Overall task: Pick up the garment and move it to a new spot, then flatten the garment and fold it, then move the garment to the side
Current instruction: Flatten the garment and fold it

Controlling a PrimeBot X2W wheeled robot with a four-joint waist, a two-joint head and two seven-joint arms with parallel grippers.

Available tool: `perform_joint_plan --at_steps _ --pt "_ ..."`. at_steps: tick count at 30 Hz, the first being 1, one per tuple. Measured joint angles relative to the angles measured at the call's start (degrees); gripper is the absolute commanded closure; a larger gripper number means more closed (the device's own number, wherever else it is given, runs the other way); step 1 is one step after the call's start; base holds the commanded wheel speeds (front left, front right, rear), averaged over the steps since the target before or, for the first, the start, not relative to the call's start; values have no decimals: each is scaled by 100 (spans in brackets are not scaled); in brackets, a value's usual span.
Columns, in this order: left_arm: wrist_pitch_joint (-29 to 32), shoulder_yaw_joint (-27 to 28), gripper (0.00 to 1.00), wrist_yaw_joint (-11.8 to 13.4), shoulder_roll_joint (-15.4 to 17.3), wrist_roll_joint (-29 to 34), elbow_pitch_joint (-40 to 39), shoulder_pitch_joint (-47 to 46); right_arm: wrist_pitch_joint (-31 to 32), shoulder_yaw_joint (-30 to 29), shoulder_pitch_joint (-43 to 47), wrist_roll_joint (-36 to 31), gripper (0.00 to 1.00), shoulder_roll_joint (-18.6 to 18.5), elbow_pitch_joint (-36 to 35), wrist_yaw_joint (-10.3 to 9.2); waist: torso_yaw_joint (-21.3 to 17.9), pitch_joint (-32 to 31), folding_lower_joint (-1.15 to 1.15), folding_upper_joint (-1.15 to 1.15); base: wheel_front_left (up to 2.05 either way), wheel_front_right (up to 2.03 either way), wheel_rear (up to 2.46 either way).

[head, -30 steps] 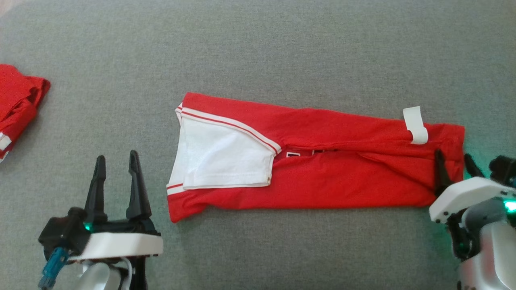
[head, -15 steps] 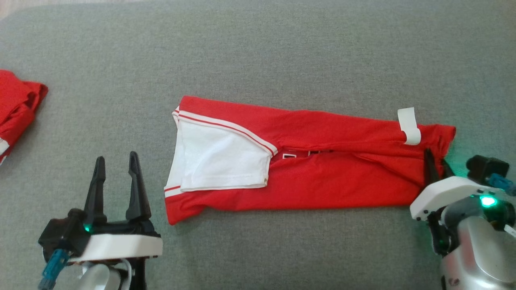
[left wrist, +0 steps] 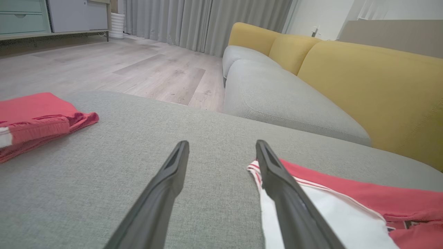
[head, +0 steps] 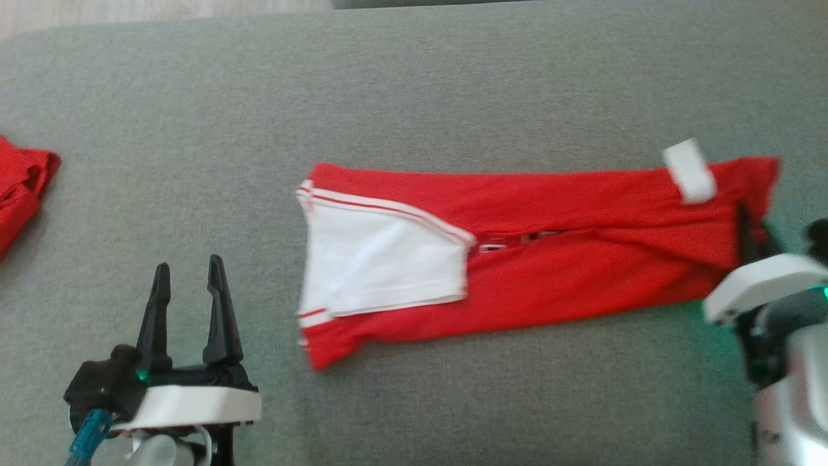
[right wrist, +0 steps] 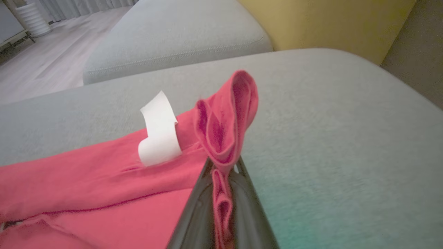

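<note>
We see the red garment (head: 550, 285) lying as a long folded strip in the middle of the grey cushion (head: 414, 97). Our right gripper (right wrist: 223, 165), at 3 o'clock of the garment, is closed tight on its end, and the cloth bunches between the fingers. Our left gripper (head: 188, 262), at 8 o'clock, stands wide open and holds nothing. Another red cloth (head: 19, 188) lies far at 9 o'clock.
</note>
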Motion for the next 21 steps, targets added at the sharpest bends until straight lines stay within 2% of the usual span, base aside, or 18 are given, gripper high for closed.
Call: perform_joint_plan --at_steps 11,16,21 --pt "82 -38 0 2 9 0 -57 -1 1016 -926 497 0 100 -289 -1739 0 -208 24 0 0 0 0 0" --pt "100 -62 0 -2 9 0 -3 -16 1182 -895 641 27 100 -174 -2100 0 -244 7 0 0 0 0 0" --pt "149 -91 0 -10 15 0 19 -28 1238 -385 889 258 100 67 -2371 0 -253 -23 0 0 0 0 0"
